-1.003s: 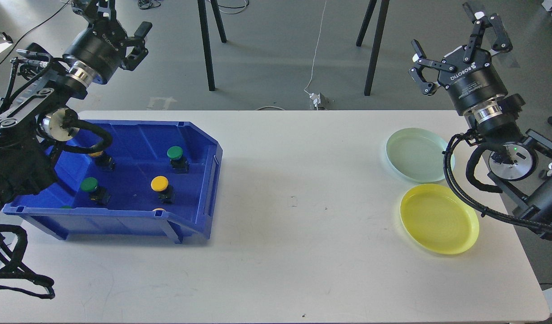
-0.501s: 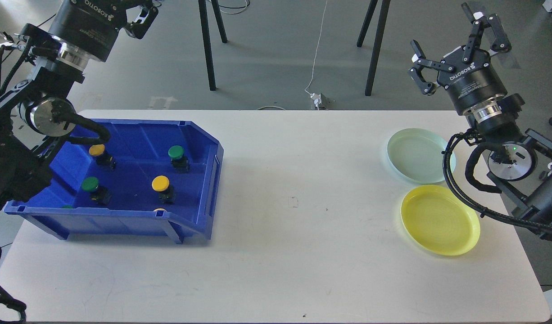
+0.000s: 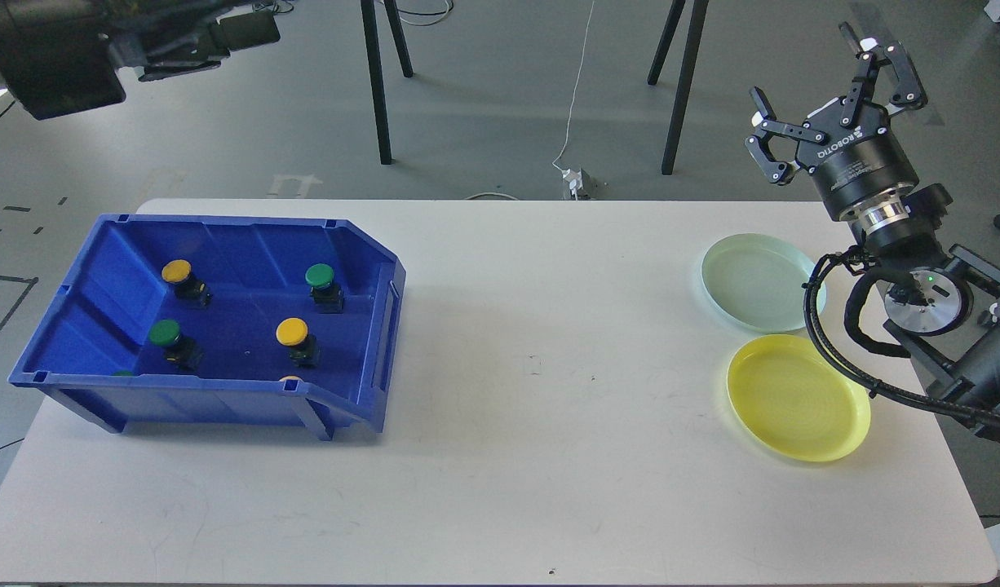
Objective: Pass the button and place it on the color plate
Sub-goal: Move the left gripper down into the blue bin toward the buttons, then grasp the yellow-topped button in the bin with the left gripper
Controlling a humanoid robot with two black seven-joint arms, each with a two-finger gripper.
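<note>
A blue bin on the table's left holds several buttons on black bases: a yellow button, a green button, another green button and another yellow button; two more peek over the front wall. A pale green plate and a yellow plate lie at the right, both empty. My right gripper is open and empty, raised behind the green plate. My left gripper is a dark blur at the top left corner, high above the bin.
The white table spans the view, with its far edge behind the bin and plates. The right arm's body and cables hang over the table's right edge beside the plates. Black stand legs rise from the floor beyond.
My left arm has lifted up and away from the bin to the top left corner, uncovering the bin's left side. The right gripper has shifted slightly.
</note>
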